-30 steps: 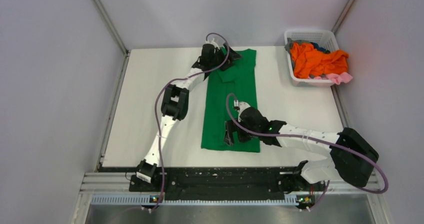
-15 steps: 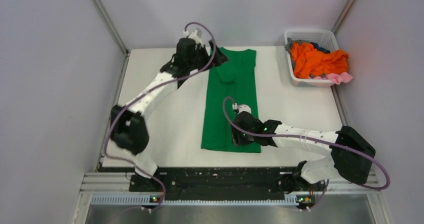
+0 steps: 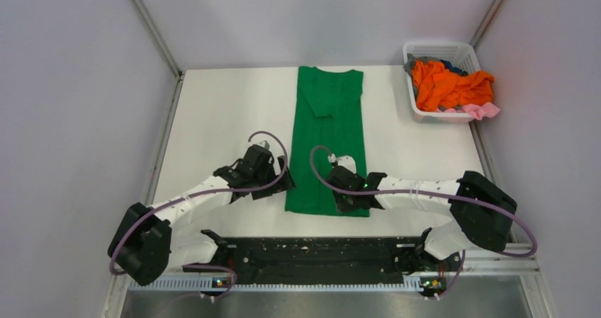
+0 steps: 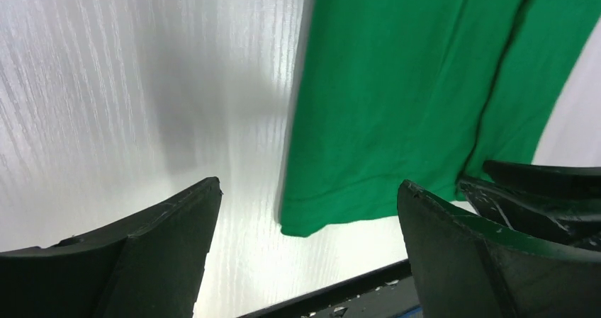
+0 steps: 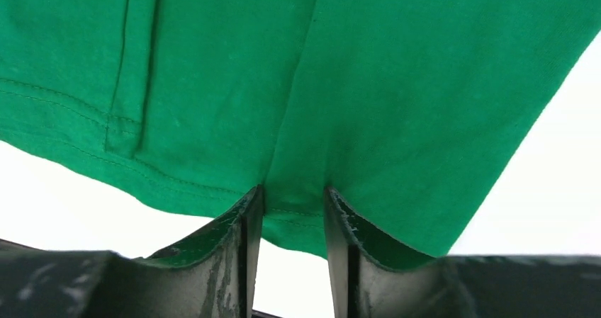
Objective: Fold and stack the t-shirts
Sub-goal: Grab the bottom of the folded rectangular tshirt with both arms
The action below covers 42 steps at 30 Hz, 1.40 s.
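Note:
A bright green t-shirt [image 3: 329, 120] lies flat on the white table as a long narrow strip, collar at the far end. My right gripper [image 3: 339, 199] sits at its near hem. In the right wrist view the hem of the green t-shirt [image 5: 354, 70] runs between the two fingers of my right gripper [image 5: 293, 190], which stand narrowed with a gap left. My left gripper [image 3: 283, 183] hovers wide open beside the shirt's near left corner [image 4: 312, 222], with nothing between its fingers [image 4: 310, 185]. More t-shirts, an orange one [image 3: 450, 84] and a pink one [image 3: 482, 110], are heaped in the basket.
A white lattice basket [image 3: 432, 47] stands at the table's far right corner. Grey walls close in the table on three sides. The black rail [image 3: 319, 251] carrying the arm bases runs along the near edge, close behind both grippers.
My left arm swung back from the shirt's collar to its near left corner, still open. My right gripper slid down to the hem and its jaws narrowed around the cloth.

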Each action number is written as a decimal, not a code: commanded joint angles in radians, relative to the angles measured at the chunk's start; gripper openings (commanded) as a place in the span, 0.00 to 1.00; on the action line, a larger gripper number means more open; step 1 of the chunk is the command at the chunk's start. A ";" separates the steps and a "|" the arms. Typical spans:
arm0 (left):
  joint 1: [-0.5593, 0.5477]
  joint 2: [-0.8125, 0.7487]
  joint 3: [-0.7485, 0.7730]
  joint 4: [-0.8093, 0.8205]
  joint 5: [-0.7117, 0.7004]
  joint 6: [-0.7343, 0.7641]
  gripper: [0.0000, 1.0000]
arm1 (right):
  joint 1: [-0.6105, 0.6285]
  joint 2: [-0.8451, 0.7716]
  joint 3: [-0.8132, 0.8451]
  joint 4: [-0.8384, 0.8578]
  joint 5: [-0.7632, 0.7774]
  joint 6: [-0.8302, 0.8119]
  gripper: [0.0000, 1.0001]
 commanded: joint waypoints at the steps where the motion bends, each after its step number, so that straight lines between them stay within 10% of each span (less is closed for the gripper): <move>1: -0.023 -0.104 -0.035 0.024 -0.016 -0.053 0.99 | 0.016 0.020 0.024 0.032 0.020 0.023 0.34; 19: -0.094 -0.020 -0.129 0.079 0.002 -0.122 0.90 | 0.017 -0.114 0.057 -0.009 -0.036 0.028 0.00; 33: -0.120 0.034 -0.138 0.055 -0.006 -0.132 0.04 | 0.019 -0.249 0.048 0.090 -0.116 0.040 0.00; 42: -0.140 0.011 -0.144 0.035 -0.006 -0.151 0.00 | 0.019 -0.061 0.056 0.229 -0.194 0.031 0.00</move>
